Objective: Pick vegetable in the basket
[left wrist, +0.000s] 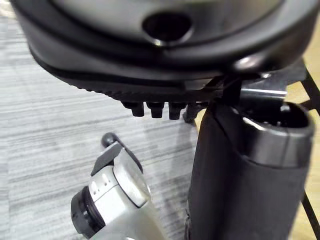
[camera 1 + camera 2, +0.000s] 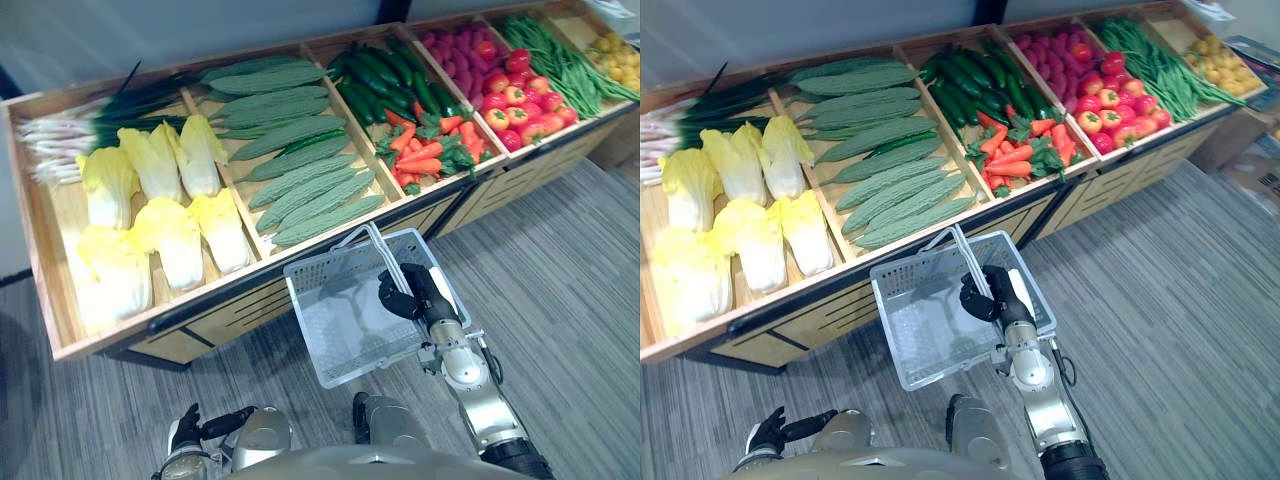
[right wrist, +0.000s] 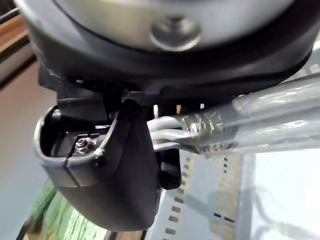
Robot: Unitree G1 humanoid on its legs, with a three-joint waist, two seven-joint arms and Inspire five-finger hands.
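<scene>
My right hand (image 2: 412, 292) clenched the basket (image 2: 322, 262) handle; bitter gourds (image 2: 300, 182) lay slantwise ahead-left. Farther back hung my left hand (image 2: 187, 430), state unclear.

The basket (image 2: 335, 320) (pale perforated plastic, with thin wire handles (image 2: 372, 240)) hangs from the right hand (image 2: 410, 290), whose fingers curl round the handles. Just beyond the basket lie long, knobbly green gourds (image 2: 300, 185). To the left of the basket are pale yellow cabbages (image 2: 165, 230), and beyond it to the right are orange carrots (image 2: 425, 155) and dark cucumbers (image 2: 385, 80).
</scene>
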